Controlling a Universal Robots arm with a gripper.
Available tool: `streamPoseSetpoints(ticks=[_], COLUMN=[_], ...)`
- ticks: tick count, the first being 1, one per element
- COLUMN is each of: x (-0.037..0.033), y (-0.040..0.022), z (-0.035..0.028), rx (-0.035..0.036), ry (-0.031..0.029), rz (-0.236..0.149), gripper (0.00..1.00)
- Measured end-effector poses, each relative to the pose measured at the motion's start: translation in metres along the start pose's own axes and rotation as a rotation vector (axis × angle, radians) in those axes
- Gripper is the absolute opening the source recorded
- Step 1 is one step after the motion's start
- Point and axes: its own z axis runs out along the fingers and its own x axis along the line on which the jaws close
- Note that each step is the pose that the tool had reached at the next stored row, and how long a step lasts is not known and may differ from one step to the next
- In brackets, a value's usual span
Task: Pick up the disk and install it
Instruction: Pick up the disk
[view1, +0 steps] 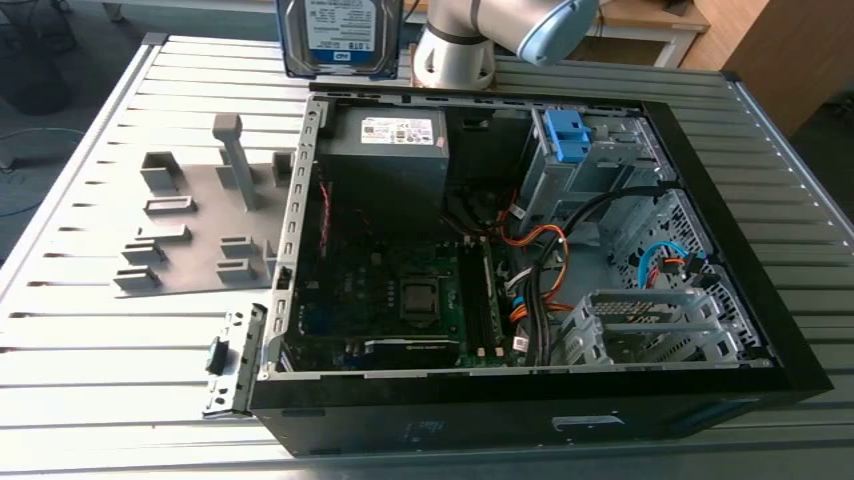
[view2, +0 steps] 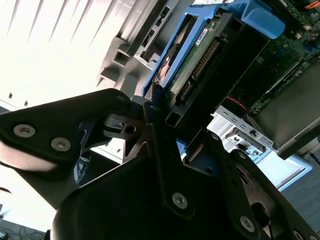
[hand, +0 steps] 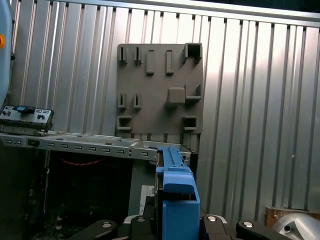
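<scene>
The disk (view1: 340, 35) hangs upright above the far edge of the table, behind the open computer case (view1: 534, 250), its blue-and-white label facing the exterior view. In the second wrist view my gripper (view2: 176, 119) is shut on the disk (view2: 197, 52), its black fingers (view2: 152, 107) clamping the blue bracket, with the connector edge showing. In the first wrist view the disk's blue bracket (hand: 175, 192) stands edge-on between the fingers (hand: 222, 222), over the case's rim.
Inside the case are a grey power supply (view1: 387, 150), a silver drive cage with a blue latch (view1: 567, 135), a motherboard (view1: 400, 295) and loose cables (view1: 541, 270). A grey fixture plate (view1: 200, 225) lies on the slatted table at the exterior view's left. The arm's base (view1: 457, 55) stands behind the case.
</scene>
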Motion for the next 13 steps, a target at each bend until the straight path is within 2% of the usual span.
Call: streamPoseSetpoints(ticks=[13], x=[0.0056], y=[-0.0032], z=[0.0002], rx=[0.0], ry=[0.0], rz=[0.0], gripper=[0.37])
